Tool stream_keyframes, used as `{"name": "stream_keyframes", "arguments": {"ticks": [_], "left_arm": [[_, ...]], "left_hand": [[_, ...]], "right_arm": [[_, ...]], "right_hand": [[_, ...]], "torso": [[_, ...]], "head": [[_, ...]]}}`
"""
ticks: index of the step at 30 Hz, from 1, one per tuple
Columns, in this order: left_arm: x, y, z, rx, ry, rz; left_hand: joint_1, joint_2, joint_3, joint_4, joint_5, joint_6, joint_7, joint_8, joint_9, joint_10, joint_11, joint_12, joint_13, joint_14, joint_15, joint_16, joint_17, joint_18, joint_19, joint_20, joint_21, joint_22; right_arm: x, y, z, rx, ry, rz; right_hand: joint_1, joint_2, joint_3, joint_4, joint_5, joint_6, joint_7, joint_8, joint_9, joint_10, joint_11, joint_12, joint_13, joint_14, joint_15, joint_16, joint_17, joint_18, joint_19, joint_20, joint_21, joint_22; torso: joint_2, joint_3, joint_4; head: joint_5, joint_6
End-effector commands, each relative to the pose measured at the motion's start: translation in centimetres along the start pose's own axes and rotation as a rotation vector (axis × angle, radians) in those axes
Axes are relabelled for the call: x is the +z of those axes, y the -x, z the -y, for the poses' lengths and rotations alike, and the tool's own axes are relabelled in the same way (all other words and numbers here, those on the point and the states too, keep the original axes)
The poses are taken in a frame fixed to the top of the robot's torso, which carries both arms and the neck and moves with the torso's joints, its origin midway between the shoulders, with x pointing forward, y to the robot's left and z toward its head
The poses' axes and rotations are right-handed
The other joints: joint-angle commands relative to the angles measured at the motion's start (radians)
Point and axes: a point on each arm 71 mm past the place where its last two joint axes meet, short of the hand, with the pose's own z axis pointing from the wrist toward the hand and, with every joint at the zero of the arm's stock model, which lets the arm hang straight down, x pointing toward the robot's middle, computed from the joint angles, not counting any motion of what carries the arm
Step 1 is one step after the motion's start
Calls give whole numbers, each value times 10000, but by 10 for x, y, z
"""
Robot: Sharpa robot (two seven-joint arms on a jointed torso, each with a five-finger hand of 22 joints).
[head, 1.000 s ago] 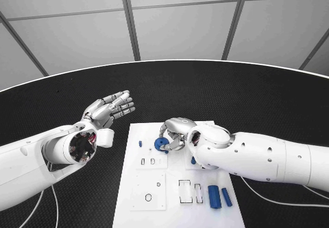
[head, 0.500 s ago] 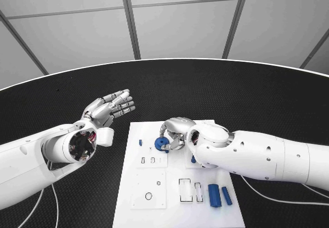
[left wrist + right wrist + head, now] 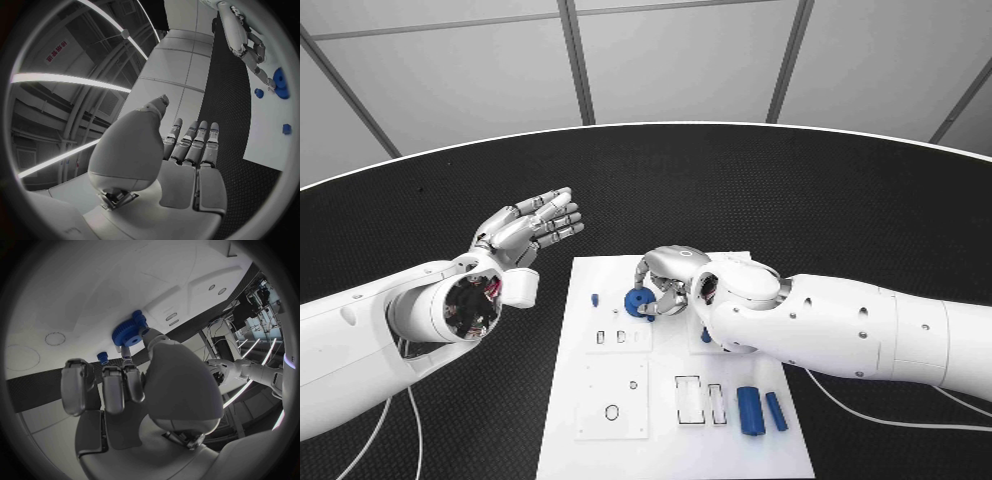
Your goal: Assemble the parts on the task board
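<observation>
Fingers of the right hand (image 3: 672,280) clamped on a small blue gear (image 3: 640,302), pinched at its toothed rim and held at the far part of the white board (image 3: 668,450); whether the gear touches the board, cannot tell. Fingers of the left hand (image 3: 528,228) apart, palm sideways, nothing in them, above the desk (image 3: 733,190) left of the board. Gear looks like hard plastic: light, stiff, teeth giving purchase at the rim, likely best kept pinched there with the centre hole free. A short blue peg (image 3: 596,300) stands just left of the gear; two blue bars (image 3: 762,412) lie on the board's near right, beside rectangular slots (image 3: 700,401). Board's far edge is near the gear. Open desk far and left; right forearm crowds the board's right side.
</observation>
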Motion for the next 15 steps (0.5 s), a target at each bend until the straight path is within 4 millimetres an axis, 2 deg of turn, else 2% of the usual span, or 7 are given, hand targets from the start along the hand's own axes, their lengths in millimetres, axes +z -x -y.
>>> {"name": "stream_keyframes", "arguments": {"ticks": [1,7,15], "left_arm": [[0,0,0,1,1,4],[0,0,0,1,2,4],[0,1,0,1,8,6]], "left_hand": [[-9,7,51,-12,-66,-67,1220,-34,-8,-88,-13,-33,-14,-59,31,-49,-12,87,-87,-8,-59,-9],[-9,7,51,-12,-66,-67,1220,-34,-8,-88,-13,-33,-14,-59,31,-49,-12,87,-87,-8,-59,-9],[-9,7,51,-12,-66,-67,1220,-34,-8,-88,-13,-33,-14,-59,31,-49,-12,87,-87,-8,-59,-9]], "right_arm": [[0,0,0,23,54,61],[-2,3,-2,136,216,363],[-4,5,-4,268,398,694]], "right_hand": [[58,110,230,-11,48,224,-43,104,13,598,-115,100,2066,1001,-96,55,2367,-93,284,-60,87,1458],[-30,93,524,-63,131,493,-136,174,22,688,-198,200,2164,1011,-171,67,2411,-109,322,-127,140,1519],[-119,86,636,-67,138,581,-167,192,23,715,-228,228,2192,1014,-199,72,2427,-119,344,-157,171,1553]], "torso": [[-4,-8,5],[-7,-3,-2],[-3,-3,7]], "head": [[-1,-1],[4,6],[1,25]]}}
